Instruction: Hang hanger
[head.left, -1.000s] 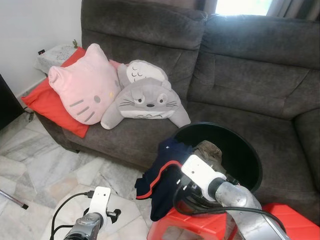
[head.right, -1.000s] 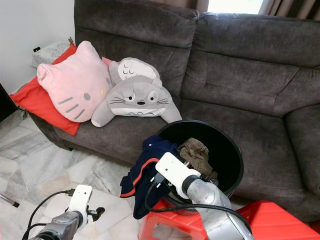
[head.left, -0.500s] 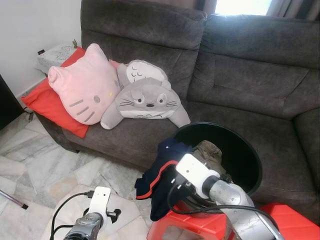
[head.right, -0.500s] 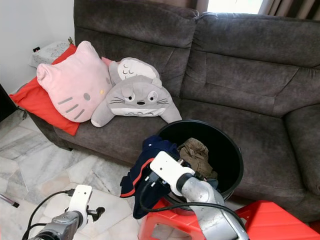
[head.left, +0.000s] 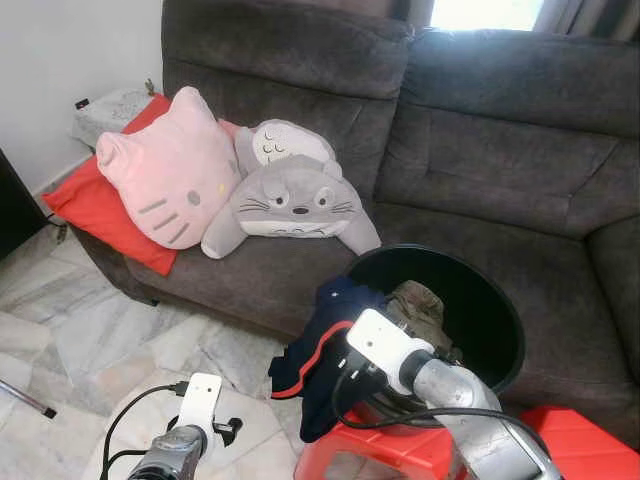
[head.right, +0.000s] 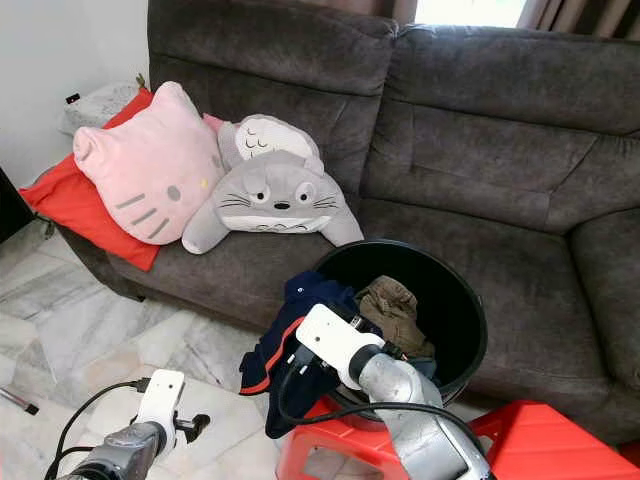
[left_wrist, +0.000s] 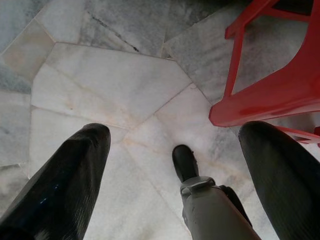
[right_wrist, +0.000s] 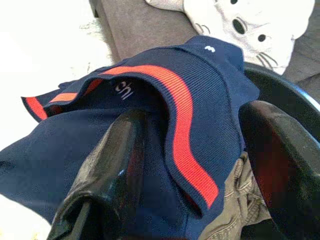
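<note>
Right claw (right_wrist: 190, 165) hangs over the edge of a black bin (head.left: 495, 320), its two black fingers (right_wrist: 112, 160) spread apart. One finger rests on a dark blue top (right_wrist: 150, 125) with red stripes. The other finger is by the bin's rim. The claw grips nothing. The top is draped over the near edge of the bin and hangs down its side toward the floor. Some brown clothes (head.left: 418, 305) lie bunched up inside the bin, just beside the top. I cannot see a hanger under the clothes, so I cannot tell where it is.

The bin sits on a red stool (head.left: 370, 460), right in front of a grey sofa (head.left: 480, 150). On the sofa a pink cat pillow (head.left: 175, 180) leans on a red cushion (head.left: 95, 205). A grey plush (head.left: 290, 205) lies next to the pink pillow, touching it.

Left claw (left_wrist: 175, 165) hangs low over the pale marble floor (left_wrist: 110, 85), away from the bin. Its fingers are wide apart too, with nothing between them. A leg of the red stool is close to it.
</note>
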